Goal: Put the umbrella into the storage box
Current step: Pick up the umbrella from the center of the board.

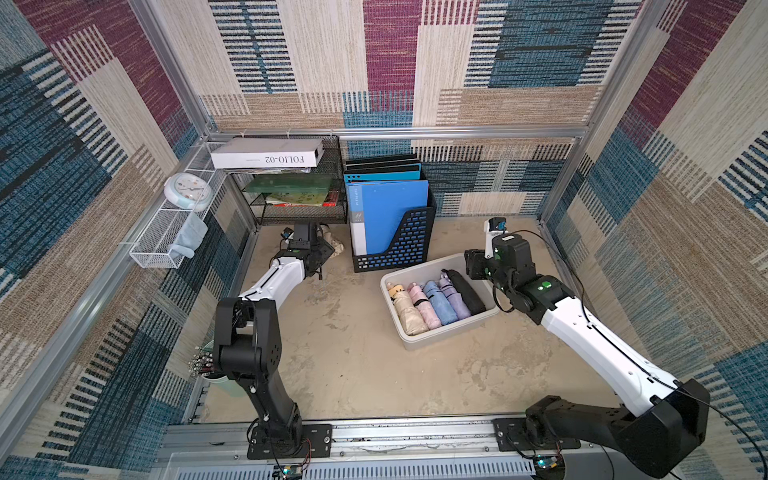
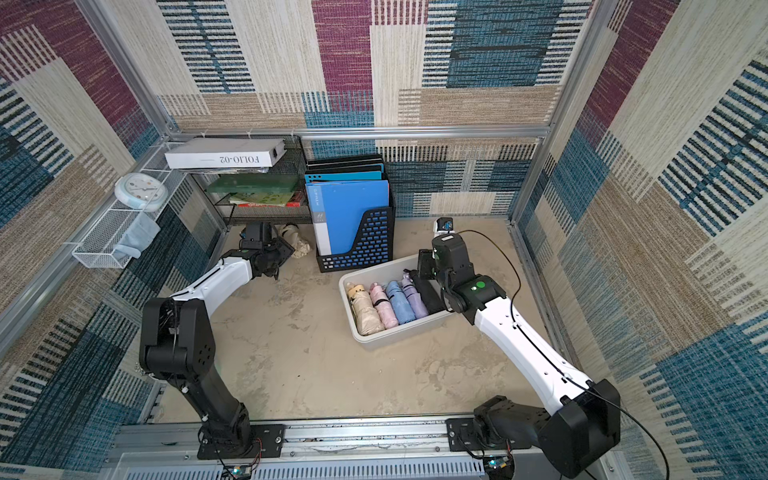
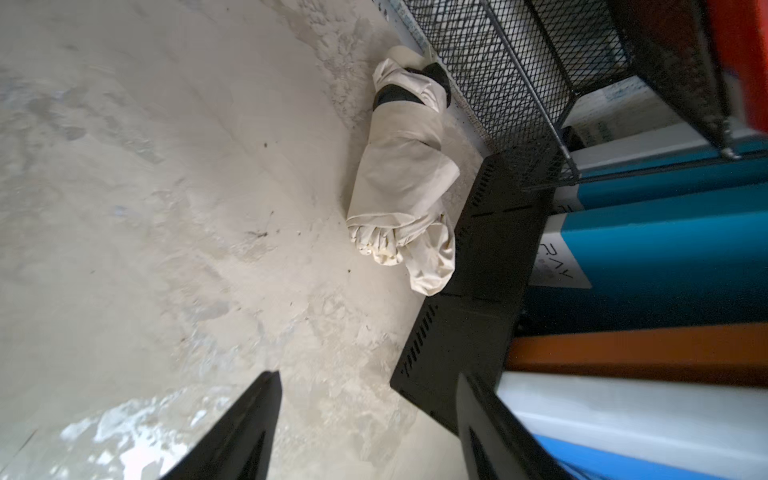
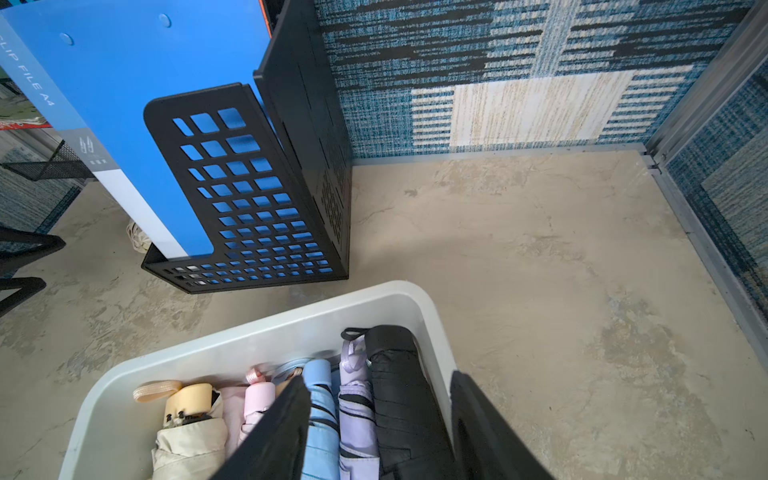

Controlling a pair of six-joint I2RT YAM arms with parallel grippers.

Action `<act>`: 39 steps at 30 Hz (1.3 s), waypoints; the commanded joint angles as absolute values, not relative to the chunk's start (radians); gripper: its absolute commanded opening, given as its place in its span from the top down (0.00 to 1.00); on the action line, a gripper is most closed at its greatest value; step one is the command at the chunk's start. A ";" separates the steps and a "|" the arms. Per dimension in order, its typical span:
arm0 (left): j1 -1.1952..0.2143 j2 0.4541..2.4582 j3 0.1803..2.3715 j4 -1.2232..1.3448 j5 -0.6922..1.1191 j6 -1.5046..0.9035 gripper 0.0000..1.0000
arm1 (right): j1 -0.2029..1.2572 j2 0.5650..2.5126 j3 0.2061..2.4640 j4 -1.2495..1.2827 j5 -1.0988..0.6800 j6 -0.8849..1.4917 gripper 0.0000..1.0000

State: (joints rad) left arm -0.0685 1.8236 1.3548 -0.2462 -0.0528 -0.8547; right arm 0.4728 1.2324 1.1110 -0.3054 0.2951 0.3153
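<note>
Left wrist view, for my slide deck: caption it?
Open left gripper facing a cream folded umbrella lying beside the black file holder.

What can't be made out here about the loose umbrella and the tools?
- Cream umbrella: both top views, mostly hidden by the left arm.
- Left tool: both top views hide it behind its own wrist.
- Right tool: exactly how far it is from the black umbrella below; wrist view gives no height.
- Storage box: near end cut off by the wrist view's edge.

Umbrellas [image 1: 436, 305] in storage box [image 1: 451, 333], file holder [image 1: 409, 245] behind.
</note>
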 commanded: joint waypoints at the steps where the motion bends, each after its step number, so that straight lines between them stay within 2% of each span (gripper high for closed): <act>1: -0.065 1.883 1.409 -0.197 -0.049 -0.764 0.27 | 0.464 1.245 1.127 -0.275 0.305 0.313 0.42; 8: -0.060 2.023 1.545 -0.225 -0.081 -0.702 0.24 | 0.450 1.251 1.132 -0.276 0.295 0.308 0.42; 15: -0.059 2.094 1.574 -0.167 -0.094 -0.711 0.23 | 0.442 1.248 1.127 -0.269 0.278 0.309 0.42; 26: -0.046 2.227 1.690 -0.212 -0.096 -0.753 0.24 | 0.437 1.238 1.108 -0.243 0.268 0.318 0.42; 39: -0.034 2.313 1.724 -0.330 -0.055 -0.797 0.51 | 0.437 1.235 1.128 -0.193 0.253 0.279 0.42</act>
State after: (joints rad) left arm -0.0437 2.2948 1.7351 -0.2123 -0.0517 -0.7826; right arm 0.4374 1.2427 1.1275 -0.2329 0.2569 0.2928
